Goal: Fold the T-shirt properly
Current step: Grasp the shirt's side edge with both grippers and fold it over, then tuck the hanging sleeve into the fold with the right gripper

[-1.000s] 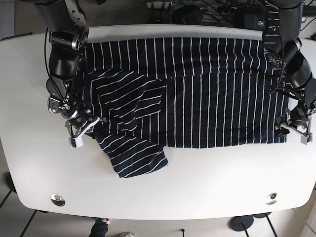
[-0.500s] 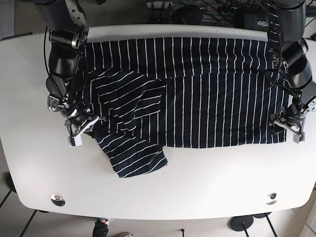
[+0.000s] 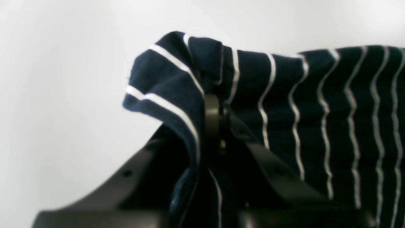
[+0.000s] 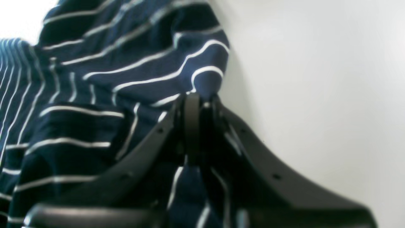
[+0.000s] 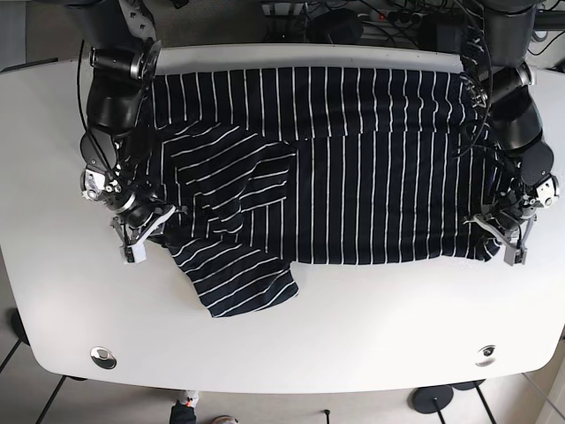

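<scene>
Striped T-shirt (image 5: pixel 353 168) in both end effectors

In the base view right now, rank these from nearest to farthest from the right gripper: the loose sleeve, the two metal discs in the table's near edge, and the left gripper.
From the right gripper:
1. Loose sleeve, just beside it, toward the table's near edge.
2. Metal disc at the near edge on the same side.
3. Left gripper, across the T-shirt.
4. Other metal disc, at the far near-edge corner; close to the third.
</scene>
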Robot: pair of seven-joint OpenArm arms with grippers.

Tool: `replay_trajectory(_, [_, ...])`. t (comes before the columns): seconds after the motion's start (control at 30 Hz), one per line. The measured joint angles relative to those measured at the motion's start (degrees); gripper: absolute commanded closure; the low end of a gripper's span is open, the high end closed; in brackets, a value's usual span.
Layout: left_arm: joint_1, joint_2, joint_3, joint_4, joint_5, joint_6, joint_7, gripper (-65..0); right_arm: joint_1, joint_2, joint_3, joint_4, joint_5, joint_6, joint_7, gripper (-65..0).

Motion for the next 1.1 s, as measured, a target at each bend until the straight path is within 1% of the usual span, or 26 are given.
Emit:
replay_trajectory(0.07, [3.7, 0.3, -1.3, 10.1, -3.3, -1.0, 4.6, 0.0, -1.7, 0.0, 0.0, 10.1, 0.0, 0.22, -5.7, -1.9])
replay_trajectory(0.17, [8.7, 0.2, -1.3, 19.3, -8.5, -1.0, 7.8, 0.0, -3.7, 0.0, 0.0, 20.8, 0.2, 0.46, -11.1, -1.9])
replay_trajectory(0.2, [10.6, 0.2, -1.3, 21.9, -10.6, -1.0, 9.0, 0.0, -4.5, 0.0, 0.0, 24.1, 0.3, 0.44, -12.9, -1.9])
replay_trajectory(0.23, [13.6, 0.2, -1.4, 25.6, -14.1, -1.0, 10.9, 0.0, -6.1, 0.0, 0.0, 28.8, 0.2, 0.46, -15.4, -1.9])
replay_trajectory(0.3, [17.4, 0.3, -1.4, 30.6, -17.9, -0.9, 13.3, 0.0, -8.7, 0.0, 0.7, 34.7, 0.2, 0.5, -18.4, -1.9])
replay_trajectory(0.37, [22.6, 0.8, -4.4, 36.9, -22.5, -1.0, 14.7, 0.0, -12.4, -0.3, 3.3, 41.9, 0.7, 0.85, -22.3, -1.9])
replay_trajectory(0.4, [24.8, 0.7, -5.9, 39.0, -24.1, -1.0, 15.3, 0.0, -13.9, -0.3, 4.0, 44.6, 0.7, 0.83, -24.1, -1.9])
replay_trajectory(0.43, [27.1, 0.8, -7.9, 41.3, -25.0, -1.0, 17.4, 0.0, -15.9, -0.1, 4.8, 48.0, 1.6, 0.87, -26.1, -1.9])
replay_trajectory(0.5, [29.8, 2.1, -9.7, 44.1, -25.4, -1.1, 18.0, 0.0, -19.2, -0.7, 6.2, 52.4, 1.7, 1.07, -27.1, -1.9])
replay_trajectory(0.57, [33.2, 3.7, -11.8, 47.1, -25.6, -1.4, 17.8, 0.0, -23.7, -2.4, 8.2, 56.0, 1.6, 1.07, -27.8, -1.9])
replay_trajectory(0.63, [35.7, 4.4, -12.5, 48.0, -25.6, -1.6, 18.0, 0.0, -27.5, -3.1, 9.2, 56.9, 1.5, 1.05, -28.1, -1.9])
replay_trajectory(0.73, [38.6, 4.3, -12.7, 48.8, -25.6, -1.5, 17.8, 0.0, -31.6, -4.5, 9.3, 57.6, 1.5, 0.87, -27.8, -1.9])
replay_trajectory(0.9, [40.9, 5.4, -17.2, 47.4, -25.6, -1.6, 18.0, 0.0, -37.0, -4.6, 9.3, 57.6, 1.9, 1.05, -27.4, -2.1])
replay_trajectory(0.93, [41.0, 5.5, -17.6, 46.7, -25.6, -1.6, 18.1, 0.0, -37.4, -5.1, 10.1, 57.6, 2.3, 1.25, -27.4, -2.2])
replay_trajectory(0.97, [41.1, 5.4, -17.9, 45.4, -25.6, -1.8, 18.1, 0.0, -37.7, -6.4, 12.0, 57.6, 2.6, 1.33, -27.5, -4.4])
replay_trajectory(1.0, [41.3, 5.3, -17.9, 44.7, -25.8, -1.8, 18.1, -3.5, -37.8, -7.2, 13.2, 57.6, 2.6, 1.33, -27.5, -8.6])
replay_trajectory(1.07, [42.3, 5.3, -17.9, 44.3, -25.5, -1.5, 18.1, -17.8, -38.1, -7.5, 14.6, 57.6, 1.4, 1.01, -27.7, -21.9])
replay_trajectory(1.1, [42.9, 5.3, -18.7, 44.3, -25.1, -1.3, 18.2, -27.6, -38.3, -7.3, 15.0, 57.6, 1.0, 0.74, -27.7, -34.4])
